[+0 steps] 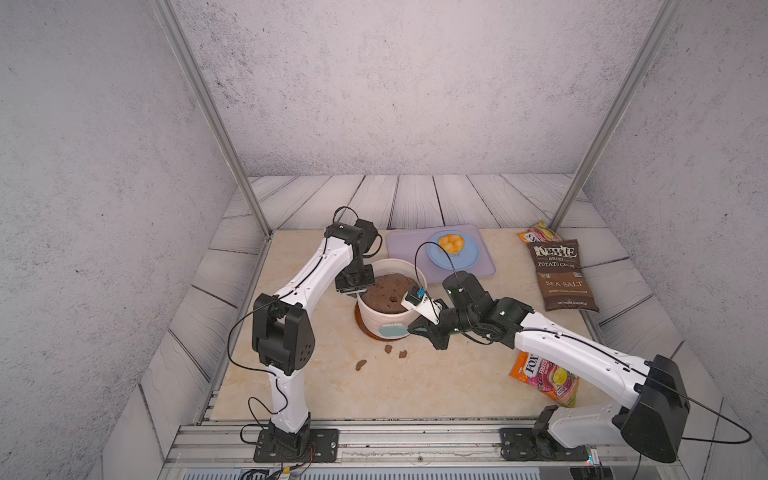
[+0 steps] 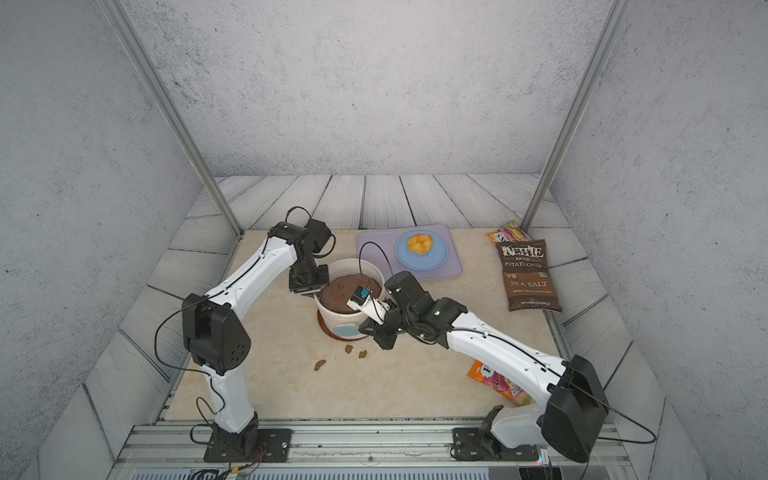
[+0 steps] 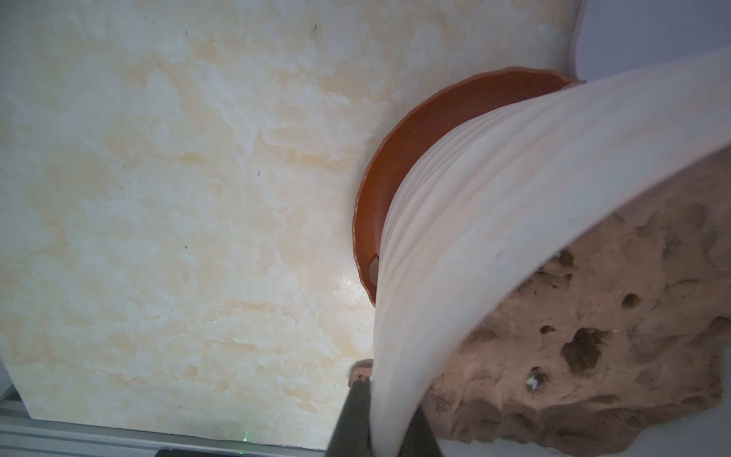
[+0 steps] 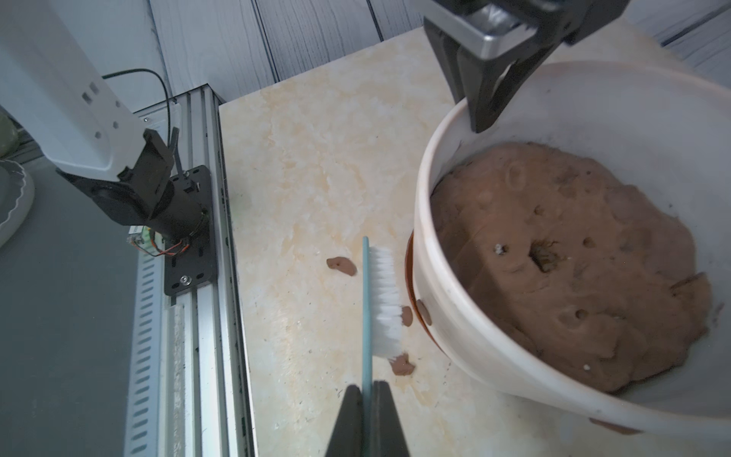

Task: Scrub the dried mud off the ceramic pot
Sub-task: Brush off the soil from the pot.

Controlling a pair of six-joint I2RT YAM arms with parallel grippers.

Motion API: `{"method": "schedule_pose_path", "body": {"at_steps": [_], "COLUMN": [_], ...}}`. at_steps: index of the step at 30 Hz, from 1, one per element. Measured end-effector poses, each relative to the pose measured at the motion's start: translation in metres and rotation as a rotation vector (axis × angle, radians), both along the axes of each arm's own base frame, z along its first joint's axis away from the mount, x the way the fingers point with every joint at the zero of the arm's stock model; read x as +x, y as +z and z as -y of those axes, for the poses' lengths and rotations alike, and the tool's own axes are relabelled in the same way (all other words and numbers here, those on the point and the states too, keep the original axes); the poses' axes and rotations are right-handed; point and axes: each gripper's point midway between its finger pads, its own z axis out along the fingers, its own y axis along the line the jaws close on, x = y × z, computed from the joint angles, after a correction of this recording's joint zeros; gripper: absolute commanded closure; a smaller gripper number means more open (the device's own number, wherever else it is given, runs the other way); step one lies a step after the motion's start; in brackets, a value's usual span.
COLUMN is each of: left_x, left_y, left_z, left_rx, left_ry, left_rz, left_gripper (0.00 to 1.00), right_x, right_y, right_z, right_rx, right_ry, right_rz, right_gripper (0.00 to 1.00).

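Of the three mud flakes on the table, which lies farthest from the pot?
The lone flake, leftmost in both top views; the other two sit paired close to the ceramic pot.

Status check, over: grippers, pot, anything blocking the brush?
Both shut: left gripper on ceramic pot rim, right gripper on brush. One flake of dried mud on wall, others loose on table. Nothing blocking bristles.

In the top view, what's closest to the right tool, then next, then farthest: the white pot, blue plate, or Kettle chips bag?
From the right tool:
1. Ceramic pot, right beside it.
2. Blue plate, farther back.
3. Kettle chips bag, far on the right side.
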Motion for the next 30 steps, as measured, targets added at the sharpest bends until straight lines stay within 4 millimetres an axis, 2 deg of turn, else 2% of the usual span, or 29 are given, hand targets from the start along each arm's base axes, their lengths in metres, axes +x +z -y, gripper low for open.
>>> {"method": "schedule_pose_path", "body": {"at_steps": [5, 12, 17, 24, 30], "left_x": [0.001, 0.003, 0.005, 0.006, 0.006], "left_y": [0.000, 0.000, 0.000, 0.000, 0.000], "left_z": [0.000, 0.001, 0.003, 0.003, 0.003], "left_rx": [-0.001, -0.012, -0.026, -0.032, -0.029], "left_ry": [-0.027, -0.057, -0.078, -0.088, -0.101], "left_rz": [0.005, 0.028, 0.035, 0.037, 0.038], "left_gripper": [1.00, 1.00, 1.00, 1.00, 1.00], "right_x": [0.019, 0.025, 0.024, 0.021, 0.010], "right_y": [-0.023, -0.049, -0.071, -0.081, -0.101], "right_z": [-0.003, 0.002, 0.010, 0.011, 0.020], "right_rx": [-0.030, -0.044, -0.071, -0.064, -0.104], "right_ry": [-0.021, -0.033, -0.045, -0.050, -0.067], "right_rz": [0.007, -0.028, -0.062, -0.073, -0.111], "right_gripper": [1.00, 1.00, 1.00, 1.00, 1.00]}}
